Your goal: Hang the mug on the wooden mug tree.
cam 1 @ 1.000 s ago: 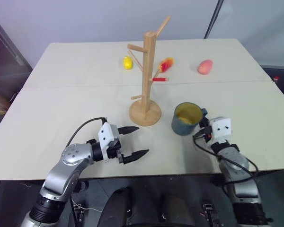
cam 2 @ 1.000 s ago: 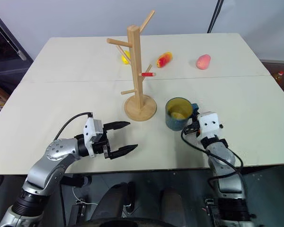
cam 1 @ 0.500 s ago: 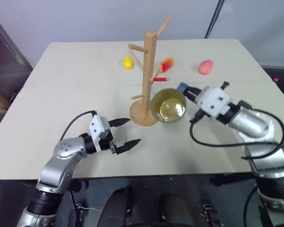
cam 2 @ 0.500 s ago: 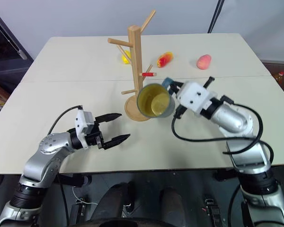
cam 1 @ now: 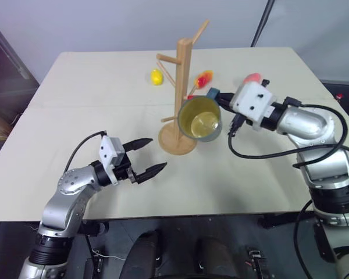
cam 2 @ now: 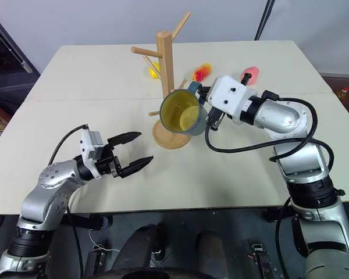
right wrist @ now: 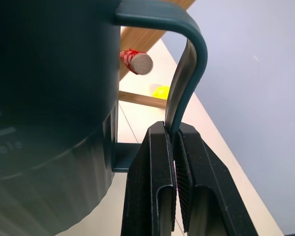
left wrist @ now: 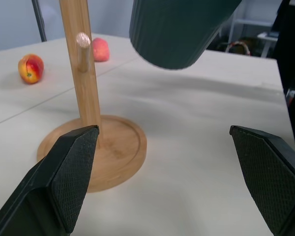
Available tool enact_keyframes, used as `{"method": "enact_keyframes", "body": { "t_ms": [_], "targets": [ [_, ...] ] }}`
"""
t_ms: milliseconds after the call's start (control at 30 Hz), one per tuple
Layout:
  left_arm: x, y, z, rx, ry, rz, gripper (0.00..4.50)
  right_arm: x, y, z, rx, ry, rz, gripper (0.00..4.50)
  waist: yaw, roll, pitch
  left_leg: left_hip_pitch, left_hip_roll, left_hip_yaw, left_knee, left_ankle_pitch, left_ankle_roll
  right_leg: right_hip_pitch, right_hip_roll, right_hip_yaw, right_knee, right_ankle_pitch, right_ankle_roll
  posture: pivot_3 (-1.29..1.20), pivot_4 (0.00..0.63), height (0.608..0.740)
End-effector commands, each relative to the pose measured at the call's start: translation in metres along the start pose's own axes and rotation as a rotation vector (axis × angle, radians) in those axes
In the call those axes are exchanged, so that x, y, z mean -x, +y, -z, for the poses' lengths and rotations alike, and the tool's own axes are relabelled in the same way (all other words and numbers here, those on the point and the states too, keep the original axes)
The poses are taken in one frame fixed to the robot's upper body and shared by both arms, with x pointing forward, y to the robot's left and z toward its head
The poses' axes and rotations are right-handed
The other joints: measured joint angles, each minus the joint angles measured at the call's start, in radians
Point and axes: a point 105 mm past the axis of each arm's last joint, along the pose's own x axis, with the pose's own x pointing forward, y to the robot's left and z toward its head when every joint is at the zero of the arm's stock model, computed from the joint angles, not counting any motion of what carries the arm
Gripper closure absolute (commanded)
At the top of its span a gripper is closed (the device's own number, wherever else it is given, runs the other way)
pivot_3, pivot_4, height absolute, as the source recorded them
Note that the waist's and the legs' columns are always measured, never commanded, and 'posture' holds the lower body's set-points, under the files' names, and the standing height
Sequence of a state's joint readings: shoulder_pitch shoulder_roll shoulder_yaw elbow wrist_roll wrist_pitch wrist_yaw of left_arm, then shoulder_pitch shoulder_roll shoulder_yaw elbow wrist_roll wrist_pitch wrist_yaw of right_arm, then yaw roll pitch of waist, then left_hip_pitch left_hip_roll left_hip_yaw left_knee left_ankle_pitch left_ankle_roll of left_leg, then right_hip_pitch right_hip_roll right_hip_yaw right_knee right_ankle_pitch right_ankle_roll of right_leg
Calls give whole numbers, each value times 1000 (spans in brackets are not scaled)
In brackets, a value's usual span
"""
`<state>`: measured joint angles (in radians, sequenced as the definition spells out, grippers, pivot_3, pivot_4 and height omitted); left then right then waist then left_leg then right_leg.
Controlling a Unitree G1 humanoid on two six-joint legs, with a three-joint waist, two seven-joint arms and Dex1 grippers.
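Your mug (cam 1: 201, 119) is off the table now, tipped on its side in the air with the yellow inside facing back toward the head camera, just in front of the wooden mug tree (cam 1: 182, 93) and partly covering its lower post and base. The right gripper (right wrist: 175, 162) pinches the mug's loop handle, its two black fingers pressed together on the thin band. The right wrist view gives you what the head views cannot: through the handle's loop you see the red-tipped peg (right wrist: 136, 61) and a plain peg beyond it, and the handle is not yet over either. From the left wrist view you see the mug's ribbed underside hanging above and well clear of the tree's round base, with a peach-like fruit (left wrist: 30, 68) and a pink fruit (left wrist: 101, 49) on the table behind.

The left gripper (cam 1: 147, 156) hovers low over the table to the left of the tree's base, its fingers spread wide and holding nothing. A yellow fruit (cam 1: 156, 77) lies on the table beyond the tree.

A second ago the mug stood upright on the table to the right of the base; since then the right arm has lifted it and swung it in toward the post. The left gripper has drifted slightly leftward.
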<state>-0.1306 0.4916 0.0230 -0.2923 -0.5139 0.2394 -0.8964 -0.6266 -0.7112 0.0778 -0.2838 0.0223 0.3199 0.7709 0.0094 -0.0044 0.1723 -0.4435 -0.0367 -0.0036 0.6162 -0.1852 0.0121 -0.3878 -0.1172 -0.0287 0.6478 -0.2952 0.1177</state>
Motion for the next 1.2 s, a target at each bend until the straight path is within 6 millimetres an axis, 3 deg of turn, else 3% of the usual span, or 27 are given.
{"method": "enact_keyframes", "body": {
  "t_ms": [33, 300, 500, 667, 700, 867, 967, 1100, 1200],
  "targets": [
    [1, 3, -24, -46, -55, 1, 0, -3, -8, -15, 43, -42, 8, 4455, 0, 0, 0, 0, 0, 0, 0, 0, 0, 0, 0, 0, 0, 0, 0, 0, 150, 740],
    [-7, 7, -54, -70, -110, 24, 0, -26, -3, -16, 55, -15, -51, 4455, -2, 0, 0, 0, 0, 0, 0, 0, 0, 0, 1, 0, 0, 0, 0, 0, 150, 740],
    [-8, 7, -56, -71, -111, 18, 0, -37, -4, -12, 63, 3, -48, 4455, -5, 0, 0, 0, 0, 0, 0, 0, 0, 0, 3, 0, 0, 0, 1, 0, 150, 740],
    [-9, 8, -57, -76, -112, 11, 0, -36, -12, -18, 84, -11, -16, 1994, -5, 0, 0, 0, 0, 0, 0, 0, 0, 0, 3, 0, 0, 0, 1, 0, 150, 740],
    [-9, 8, -57, -77, -112, 10, 0, -33, -14, -19, 94, -9, -8, 1558, -5, 0, 0, 0, 0, 0, 0, 0, 0, 0, 4, 0, 0, 0, 1, 0, 150, 740],
    [-9, 11, -54, -91, -102, -11, 0, -3, -31, -15, 85, 19, 62, 1558, 3, 0, 0, 0, 0, 0, 0, 0, 0, 0, 3, 0, 0, 0, 1, 0, 150, 740],
    [-7, 20, -50, -89, -100, -74, 0, 27, -32, -4, -58, -10, 111, 1558, 6, -2, 0, 0, -1, 0, 0, 0, 0, 1, 2, 0, -1, 0, 1, 0, 150, 740],
    [-2, 38, -36, -74, -81, -209, 0, 53, -16, 30, -336, -42, 201, 1558, 2, -2, 0, 1, 0, 0, 0, 0, 0, 3, 0, 0, -2, 0, 1, 0, 150, 740],
    [7, 60, -18, -57, -57, -377, 0, 59, 11, 62, -568, -71, 296, 1558, -5, -2, 0, 1, 0, 0, -1, 0, 0, 2, 1, 0, 0, 0, 1, 0, 150, 740]
  ]
}}
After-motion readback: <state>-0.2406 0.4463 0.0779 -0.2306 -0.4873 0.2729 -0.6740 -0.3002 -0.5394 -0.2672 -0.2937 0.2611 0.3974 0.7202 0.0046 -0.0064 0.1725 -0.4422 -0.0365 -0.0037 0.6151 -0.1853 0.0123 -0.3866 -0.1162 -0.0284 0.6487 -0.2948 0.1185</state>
